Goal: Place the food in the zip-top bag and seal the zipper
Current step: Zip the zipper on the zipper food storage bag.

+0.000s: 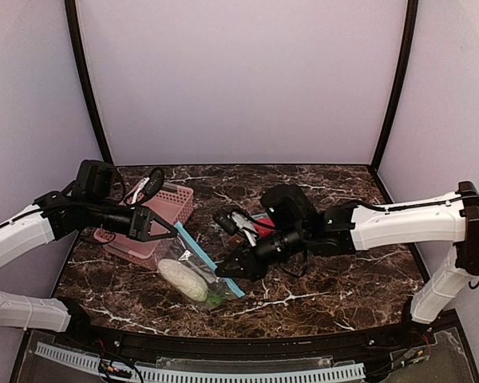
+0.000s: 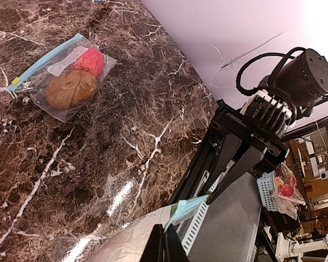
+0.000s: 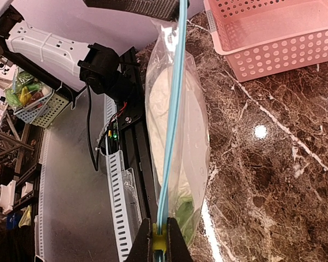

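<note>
We see the left gripper (image 1: 169,230) and right gripper (image 1: 228,274) each clamped on one end of the zipper (image 3: 173,109), which runs straight between them. The whitish piece (image 1: 184,279) and green sprig (image 1: 217,297) sit inside the bag (image 1: 188,254).

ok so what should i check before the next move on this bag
1. left gripper shut on zipper end: ok
2. right gripper shut on the other end: ok
3. whitish piece and green sprig inside the held bag: ok
4. zipper sealed along its whole length: cannot tell
5. bun and red ball bagged: ok, in a second bag on the table
</note>
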`<state>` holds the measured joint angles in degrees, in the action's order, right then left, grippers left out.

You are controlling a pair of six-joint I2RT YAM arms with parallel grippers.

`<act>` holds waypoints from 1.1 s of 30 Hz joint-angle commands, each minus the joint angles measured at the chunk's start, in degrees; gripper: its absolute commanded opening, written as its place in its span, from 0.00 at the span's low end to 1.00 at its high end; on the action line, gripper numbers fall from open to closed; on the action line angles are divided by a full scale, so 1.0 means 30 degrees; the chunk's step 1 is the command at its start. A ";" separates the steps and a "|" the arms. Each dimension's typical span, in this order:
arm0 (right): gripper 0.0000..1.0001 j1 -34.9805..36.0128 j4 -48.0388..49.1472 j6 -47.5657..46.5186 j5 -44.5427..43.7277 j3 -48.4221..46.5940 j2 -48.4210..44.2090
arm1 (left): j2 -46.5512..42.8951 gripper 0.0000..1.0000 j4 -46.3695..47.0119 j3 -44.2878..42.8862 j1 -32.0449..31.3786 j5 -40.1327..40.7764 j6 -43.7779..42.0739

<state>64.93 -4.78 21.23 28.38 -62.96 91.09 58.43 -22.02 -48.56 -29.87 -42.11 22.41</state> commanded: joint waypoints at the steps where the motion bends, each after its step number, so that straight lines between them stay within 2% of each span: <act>1: 0.00 0.0522 -0.2740 -0.0024 0.1130 0.0947 -0.0062 | 0.0017 0.01 0.0370 -0.1202 0.0383 0.1836 -0.0962; 4: 0.00 0.0528 -0.2689 0.0192 0.0863 0.1486 -0.0446 | 0.0109 0.01 0.0543 -0.1355 0.0404 0.1884 -0.1007; 9: 0.04 0.0513 -0.1644 0.0951 -0.0469 0.2023 -0.1674 | 0.0151 0.01 0.2518 -0.0450 0.0389 -0.1734 -0.0278; 11: 0.05 0.0507 -0.0755 0.1167 -0.0412 0.2305 -0.2182 | -0.0047 0.01 0.2801 0.0076 0.0385 -0.2203 -0.0215; 16: 0.07 0.0458 -0.0558 0.1323 -0.0075 0.2805 -0.2220 | -0.0935 0.01 0.2084 0.0749 0.0404 -0.1329 -0.0727; 29: 0.06 0.0565 -0.1338 0.1384 0.0391 0.3700 -0.2347 | -0.0699 0.01 0.0992 -0.0430 0.0405 -0.1289 -0.1466; 33: 0.06 0.0595 -0.1287 0.1554 0.0396 0.3992 -0.2545 | -0.0777 0.01 0.0255 -0.0564 0.0405 -0.0454 -0.1837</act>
<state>65.45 -2.35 24.95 27.18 -53.82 84.62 57.21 -20.67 -47.24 -29.85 -47.31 18.98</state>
